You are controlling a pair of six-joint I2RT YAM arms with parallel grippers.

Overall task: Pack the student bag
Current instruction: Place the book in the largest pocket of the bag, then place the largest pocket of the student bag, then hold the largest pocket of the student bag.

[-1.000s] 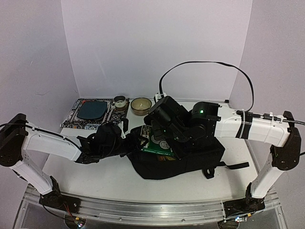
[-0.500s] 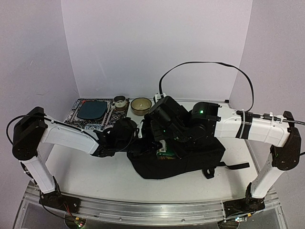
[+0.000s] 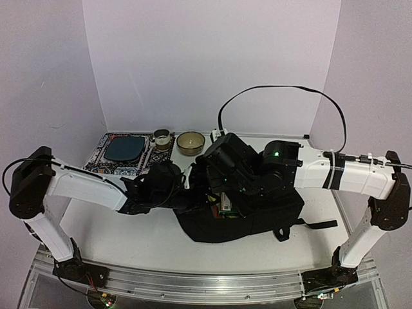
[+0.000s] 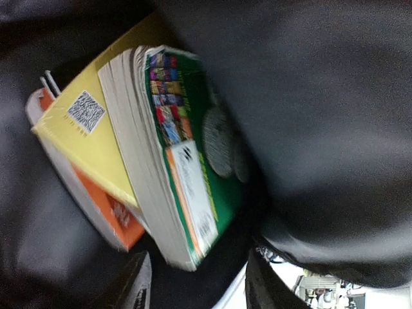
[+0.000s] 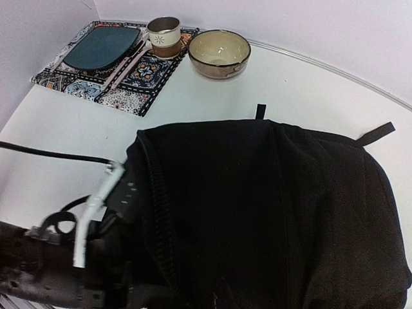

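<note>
Top external shows the student bag (image 3: 257,222) lying on the white desk (image 3: 129,238), a little right of the middle and nearer the near edge than the far one, with straps trailing toward the right edge. Both arms meet over its left end. Black wrists against black fabric make that spot hard to read, and only a sliver of a green book (image 3: 222,205) shows between them. The right end effector (image 3: 215,181) is lost in that dark mass. Its own wrist view shows none of its fingers, with the bag's top and a zip (image 5: 158,212) filling the lower frame. Its jaws are closed tight, but whether they pinch fabric is hidden.

Left wrist view looks into the bag's mouth, and the picture is blurred. The left end effector (image 4: 197,277) has its fingers (image 4: 138,286) spread apart at the bottom of the frame, cut off there, with nothing clamped. The green book's lower corner sits just above the gap; I cannot tell if it touches. Beside that thick book lie a yellow book (image 4: 96,138) with a QR code and, under it, an orange book (image 4: 116,215) partly buried in fabric.

At the far left corner lies a patterned placemat (image 3: 96,159) carrying a dark pad (image 3: 125,148). A cup (image 3: 162,138) stands on its right end, and a bowl (image 3: 190,142) sits just beside it near the far edge.
</note>
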